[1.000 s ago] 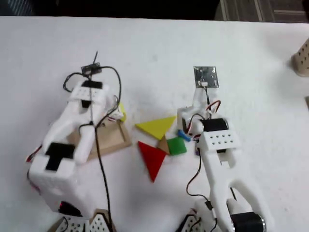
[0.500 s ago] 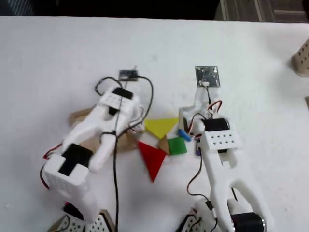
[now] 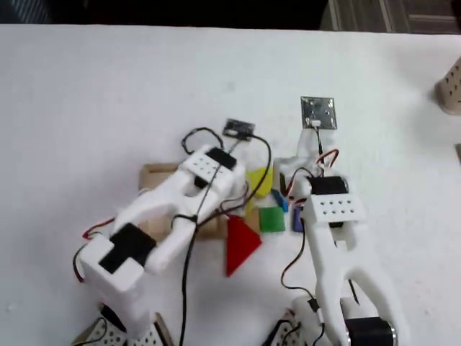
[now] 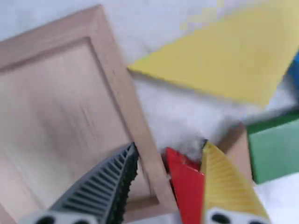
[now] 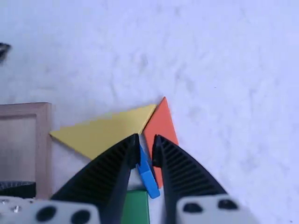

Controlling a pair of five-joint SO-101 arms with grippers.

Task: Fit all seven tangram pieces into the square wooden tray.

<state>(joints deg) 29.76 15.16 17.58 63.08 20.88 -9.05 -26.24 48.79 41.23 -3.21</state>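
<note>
White worktop (image 3: 108,86) is carrying the wooden tray (image 4: 124,98), with the loose pieces lying just beside its rim. The left fingers (image 4: 170,147) are standing open astride that rim and the red triangle (image 4: 187,186), holding nothing; closing here could be clamping the rim instead. The right fingers (image 5: 145,138) are open above the thin blue piece (image 5: 147,175), which could be twisting out as they close.
</note>
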